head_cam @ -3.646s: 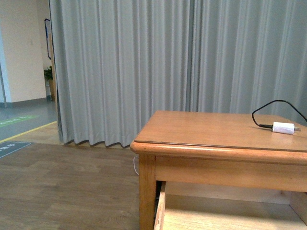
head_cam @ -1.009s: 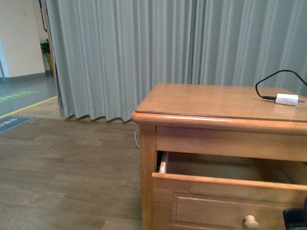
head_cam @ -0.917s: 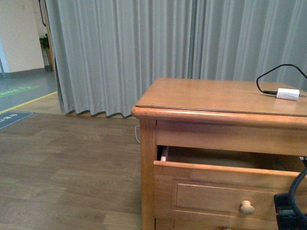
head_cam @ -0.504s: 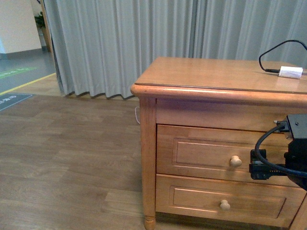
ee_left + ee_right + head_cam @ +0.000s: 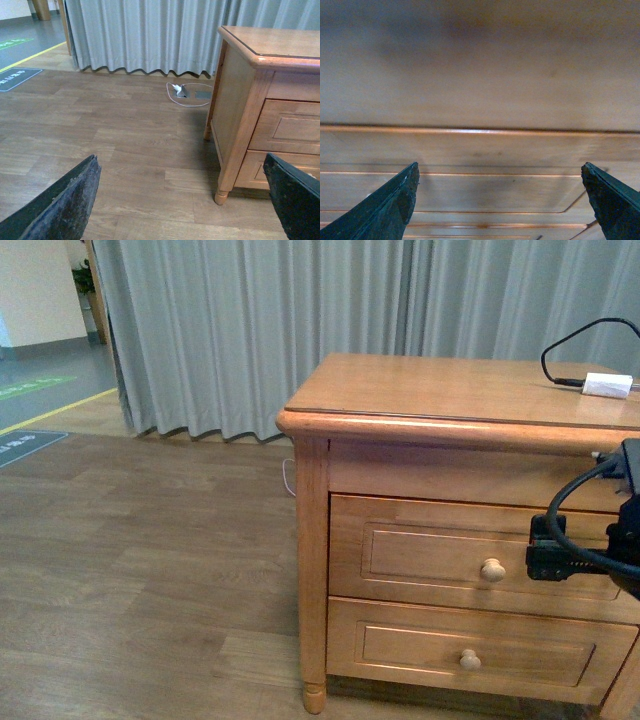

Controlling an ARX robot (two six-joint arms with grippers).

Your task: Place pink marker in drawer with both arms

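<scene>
The top drawer of the wooden cabinet is fully shut now, its front flush with the frame and its round knob free. The lower drawer under it is shut too. The pink marker does not show in any view; my judgement is that it lies inside the shut drawer, but the pictures cannot confirm this. So the step in hand looks like the last one, closing the drawer and moving away.

The right arm stands at the right edge of the front view, just beside the drawer front. Its gripper is spread wide with nothing between the fingers; the wrist view is blurred, and it seems to look at the drawer front from very close. The left gripper is also wide apart and empty, and it looks over the floor toward the cabinet side, well apart from the wood.

The next move, as I judge it, asks only to draw the right arm straight back without catching the knob or the cable on the arm.

Half a second ago the view was almost the same. One second ago the drawer was pulled out, with the pale inside visible, and the cabinet sat lower in the view. The white charger has stayed on the top.
</scene>
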